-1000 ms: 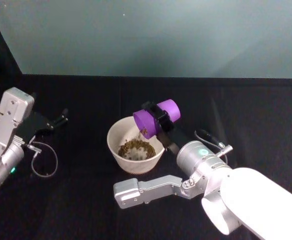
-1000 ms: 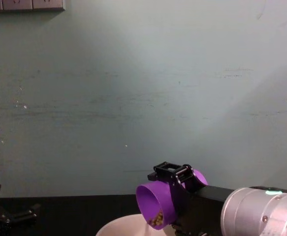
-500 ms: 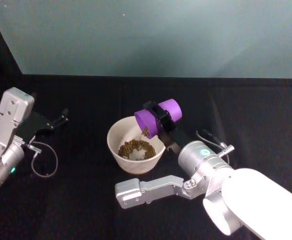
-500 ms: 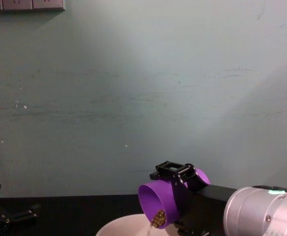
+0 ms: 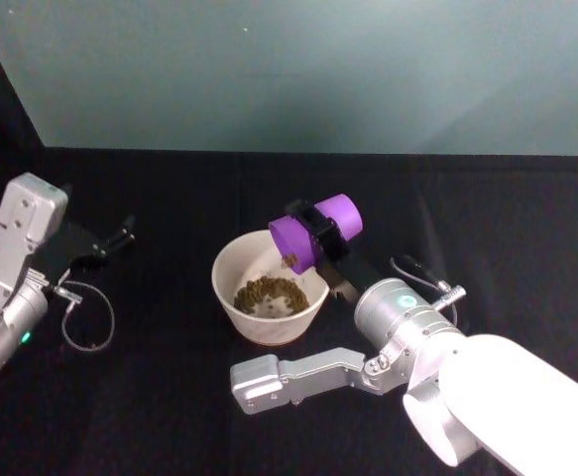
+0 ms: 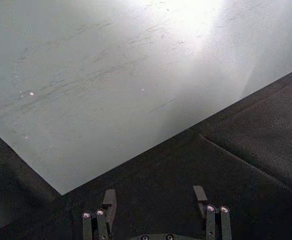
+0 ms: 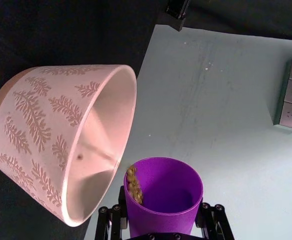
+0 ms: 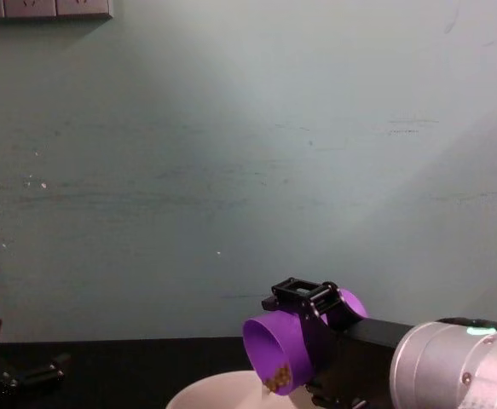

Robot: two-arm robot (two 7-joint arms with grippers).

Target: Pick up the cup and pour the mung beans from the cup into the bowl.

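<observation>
Faces a black desk [image 5: 160, 416] with the pale leaf-patterned bowl [image 5: 237, 268] upright near its middle. Has the right gripper [image 5: 315, 233] above the bowl's right rim, jaws pinching the purple cup [image 5: 290, 246] by its sides, and the left gripper [image 5: 120, 234] low at the desk's left, well apart from the bowl, jaws spread. Holds the cup tipped on its side, mouth toward the bowl, with mung beans [image 5: 269, 294] heaped in the bowl's bottom and a few more at the cup's lower lip
</observation>
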